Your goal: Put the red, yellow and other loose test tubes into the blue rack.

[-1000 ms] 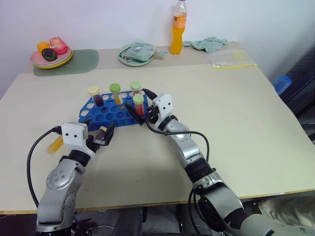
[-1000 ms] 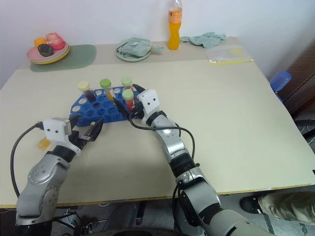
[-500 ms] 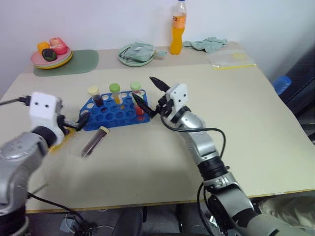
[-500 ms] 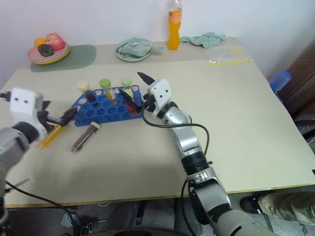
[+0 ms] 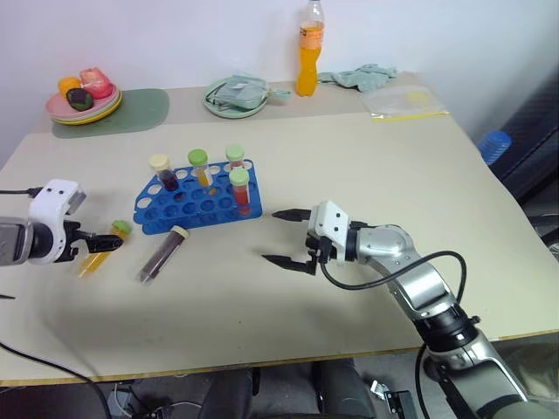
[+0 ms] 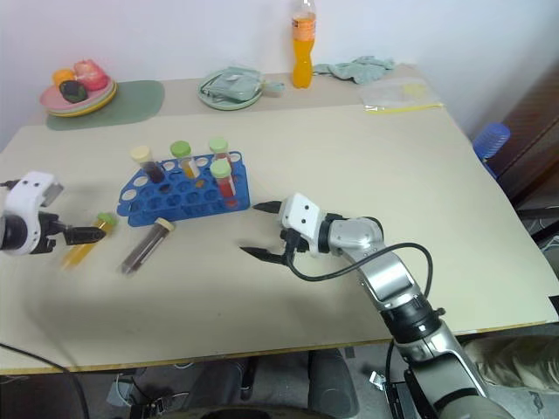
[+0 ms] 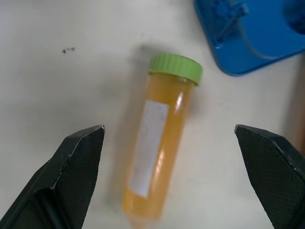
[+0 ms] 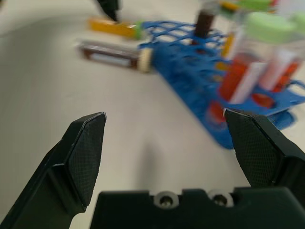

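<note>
Two tubes still lie loose at the blue rack's (image 5: 199, 202) eight o'clock; the left hand (image 7: 174, 143), spread, has swung over the yellow tube (image 7: 157, 155).

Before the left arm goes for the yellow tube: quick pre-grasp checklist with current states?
1. Left gripper open: ok, fingers spread wide.
2. Yellow tube lined up between the left gripper's fingers: ok, lying flat on the table, green cap toward the blue rack.
3. Nothing touching the yellow tube: ok, rack corner is near the cap but apart.
4. Free holes in the rack: ok, four tubes stand in it, many holes open.
5. Right gripper out of the way: ok, open, holding nothing, off to the rack's right.
6. Dark purple tube accounted for: ok, lying loose in front of the rack.
</note>
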You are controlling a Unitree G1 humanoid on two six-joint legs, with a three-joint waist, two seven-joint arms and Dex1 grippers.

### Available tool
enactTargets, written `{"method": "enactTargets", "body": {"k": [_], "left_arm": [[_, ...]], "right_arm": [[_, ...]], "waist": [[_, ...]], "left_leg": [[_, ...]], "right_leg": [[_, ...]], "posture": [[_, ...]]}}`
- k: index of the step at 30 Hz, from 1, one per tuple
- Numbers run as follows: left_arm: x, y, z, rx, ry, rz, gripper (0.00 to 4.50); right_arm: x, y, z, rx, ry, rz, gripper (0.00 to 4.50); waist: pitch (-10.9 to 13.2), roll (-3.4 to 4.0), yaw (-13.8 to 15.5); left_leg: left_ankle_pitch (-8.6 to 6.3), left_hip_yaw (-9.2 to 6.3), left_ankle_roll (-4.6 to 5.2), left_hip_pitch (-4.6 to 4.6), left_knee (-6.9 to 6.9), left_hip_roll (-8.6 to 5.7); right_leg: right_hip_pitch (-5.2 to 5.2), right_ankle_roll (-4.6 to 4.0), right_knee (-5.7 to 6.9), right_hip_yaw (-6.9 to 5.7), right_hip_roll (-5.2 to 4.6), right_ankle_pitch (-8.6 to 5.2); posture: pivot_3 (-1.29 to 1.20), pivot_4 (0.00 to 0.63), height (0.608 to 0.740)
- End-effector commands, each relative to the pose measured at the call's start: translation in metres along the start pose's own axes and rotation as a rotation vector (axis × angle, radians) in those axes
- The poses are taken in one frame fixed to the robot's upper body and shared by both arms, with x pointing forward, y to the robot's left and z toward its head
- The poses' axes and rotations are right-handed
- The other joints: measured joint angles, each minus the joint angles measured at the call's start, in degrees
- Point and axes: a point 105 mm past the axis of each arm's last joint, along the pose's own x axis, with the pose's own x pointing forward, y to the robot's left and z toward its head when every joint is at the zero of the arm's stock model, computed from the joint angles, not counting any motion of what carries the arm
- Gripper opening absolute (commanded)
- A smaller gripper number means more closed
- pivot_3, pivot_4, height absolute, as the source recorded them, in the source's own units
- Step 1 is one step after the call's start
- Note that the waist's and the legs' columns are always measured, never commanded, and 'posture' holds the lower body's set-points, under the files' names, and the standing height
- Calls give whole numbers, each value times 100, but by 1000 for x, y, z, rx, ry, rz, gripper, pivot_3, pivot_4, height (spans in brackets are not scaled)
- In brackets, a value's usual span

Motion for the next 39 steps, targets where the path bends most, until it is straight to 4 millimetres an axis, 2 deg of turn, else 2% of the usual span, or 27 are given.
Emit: {"method": "enactTargets", "body": {"k": [1,7,8,10,15,16,19,21,24,27,29,32,34,36,39], "left_arm": [[3,17,11,68,8,27,4500],[20,19,14,138,91,-26,4500],[22,19,13,146,104,-31,4255],[25,20,11,165,133,-33,3626],[25,21,9,197,166,-43,1082],[24,23,10,195,163,-30,816],[19,34,13,173,126,31,789],[14,43,26,166,24,98,789],[-4,54,63,121,-285,214,789],[-35,48,97,71,-664,247,789],[-64,30,106,78,-959,278,789],[-82,-10,90,84,-1142,216,789],[-84,-48,81,75,-1225,152,789],[-78,-98,76,84,-1299,113,789],[-64,-134,75,87,-1316,136,789]], "right_arm": [[-3,3,16,-12,-54,-2,4374],[-4,0,22,-21,-85,-50,4374],[-4,0,22,-21,-86,-53,4411],[-4,0,23,-20,-88,-57,4431],[-3,1,24,-22,-95,-59,4431],[-3,1,24,-22,-97,-59,4431],[-2,0,24,-23,-101,-58,4431],[-2,0,24,-23,-101,-58,4431],[-3,-2,23,-23,-100,-69,4431],[-4,-7,22,-26,-108,-109,4431],[-4,-15,23,-30,-125,-166,4431],[-4,-21,22,-11,-145,-206,4431],[-4,-24,19,-4,-144,-226,4431],[-3,-24,16,8,-143,-235,4431],[-1,-25,15,13,-144,-236,4431]], "waist": [[0,-1,-2],[0,-4,-13],[1,-5,-23],[3,-8,-29],[4,-15,-27],[4,-15,-28],[4,-18,-28],[5,-22,-28],[1,-33,-23],[0,-36,-15],[-3,-37,-9],[-6,-37,-21],[-6,-38,-16],[-7,-39,23],[-10,-45,169]], "left_leg": [[0,0,0,0,1,0],[0,2,2,-2,6,-4],[0,1,2,-2,5,-4],[0,1,2,-2,6,-1],[0,1,3,-2,8,0],[0,0,3,-2,8,0],[0,0,3,-2,10,1],[0,-2,3,-2,11,2],[0,-10,3,-3,13,11],[0,-13,2,-5,16,17],[0,-15,1,-9,21,16],[6,-6,-16,-8,22,17],[9,-4,-22,-8,19,19],[-3,-6,-2,-8,23,20],[-3,0,-1,-4,34,15]], "right_leg": [[0,0,1,0,0,0],[1,1,2,-1,1,0],[0,1,3,-1,2,0],[-2,1,7,-1,5,0],[-3,1,10,-1,7,0],[-3,1,11,-1,7,0],[-3,1,11,-1,6,0],[-3,1,12,-2,6,0],[-5,1,16,-3,5,0],[-10,2,18,-2,-8,1],[-15,2,25,-3,-14,1],[-15,0,23,3,-19,2],[-18,-2,20,5,-18,3],[-17,-4,22,4,-15,5],[-1,-5,16,2,-15,9]], "posture": [[0,150,740],[0,150,740],[0,150,740],[0,150,740],[0,150,740],[0,150,740],[0,150,740],[0,150,740],[0,150,740],[0,150,740],[0,150,740],[0,150,740],[0,150,740],[0,150,740],[0,150,740]]}}
